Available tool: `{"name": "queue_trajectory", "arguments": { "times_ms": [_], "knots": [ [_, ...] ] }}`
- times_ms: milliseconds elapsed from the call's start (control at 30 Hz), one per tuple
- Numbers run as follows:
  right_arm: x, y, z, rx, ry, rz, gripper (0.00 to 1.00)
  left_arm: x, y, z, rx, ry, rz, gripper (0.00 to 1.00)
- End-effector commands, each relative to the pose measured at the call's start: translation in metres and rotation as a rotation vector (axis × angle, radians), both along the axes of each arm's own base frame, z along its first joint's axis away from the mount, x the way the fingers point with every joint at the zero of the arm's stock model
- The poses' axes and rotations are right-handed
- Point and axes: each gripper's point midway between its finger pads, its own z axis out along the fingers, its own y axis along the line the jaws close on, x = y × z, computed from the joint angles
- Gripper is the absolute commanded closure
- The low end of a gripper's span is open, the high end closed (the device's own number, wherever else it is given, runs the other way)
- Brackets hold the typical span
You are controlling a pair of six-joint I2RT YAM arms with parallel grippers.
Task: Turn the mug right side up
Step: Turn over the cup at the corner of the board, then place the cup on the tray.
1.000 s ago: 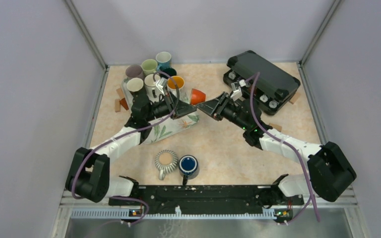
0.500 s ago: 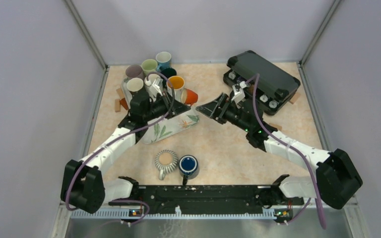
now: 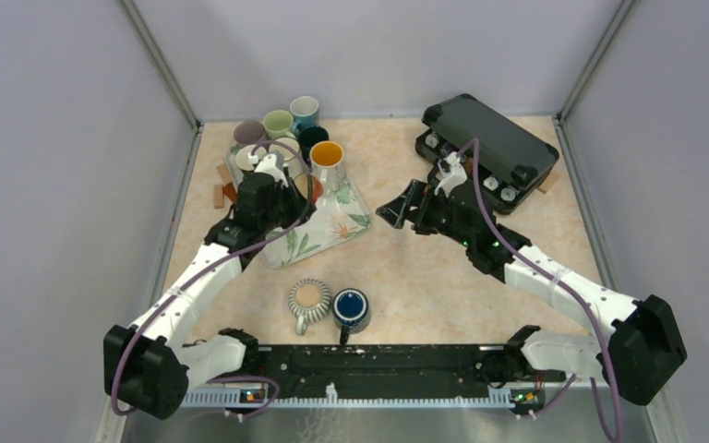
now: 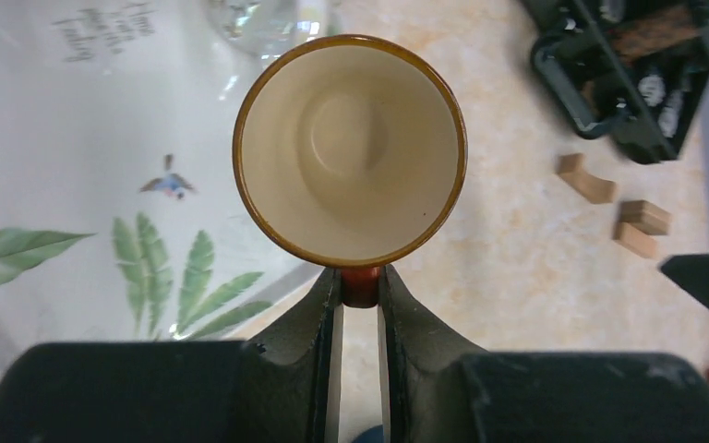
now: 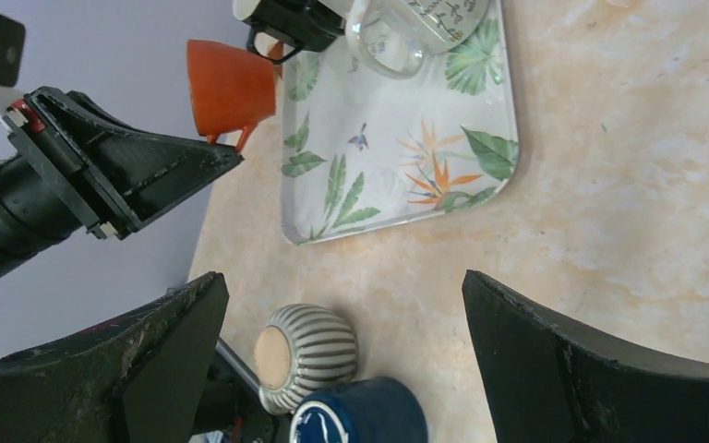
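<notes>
Left end effector (image 4: pixel 360 284) grips mug (image 4: pixel 351 148) by handle.

Floral tray (image 3: pixel 332 227); black case (image 3: pixel 491 138) far right; wooden blocks (image 4: pixel 588 179).

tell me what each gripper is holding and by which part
The left gripper holds the orange mug by its handle. The right gripper is open and holds nothing.
</notes>
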Motion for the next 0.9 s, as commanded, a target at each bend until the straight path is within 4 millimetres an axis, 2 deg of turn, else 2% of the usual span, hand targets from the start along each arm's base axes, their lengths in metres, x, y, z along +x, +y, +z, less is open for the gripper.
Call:
{"name": "queue_trajectory", "arguments": {
  "times_ms": [0,167,333,500,867],
  "knots": [
    [0.001,-0.007,0.027,-0.046,-0.09,-0.004,0.01,0.019,0.031,-0.001,0.146,-0.052,0.121,1.0],
    [-0.002,-0.009,0.028,-0.063,-0.105,0.005,0.01,0.039,0.038,-0.024,0.202,-0.011,0.181,1.0],
    [-0.008,-0.013,0.02,-0.098,-0.088,0.021,0.01,0.064,0.039,-0.05,0.247,0.038,0.221,1.0],
    [-0.013,-0.017,0.021,-0.106,-0.09,0.03,0.01,0.087,0.042,-0.068,0.283,0.055,0.244,1.0],
    [-0.018,-0.023,0.021,-0.122,-0.092,0.024,0.01,0.122,0.047,-0.1,0.304,0.098,0.23,1.0]
  ]
}}
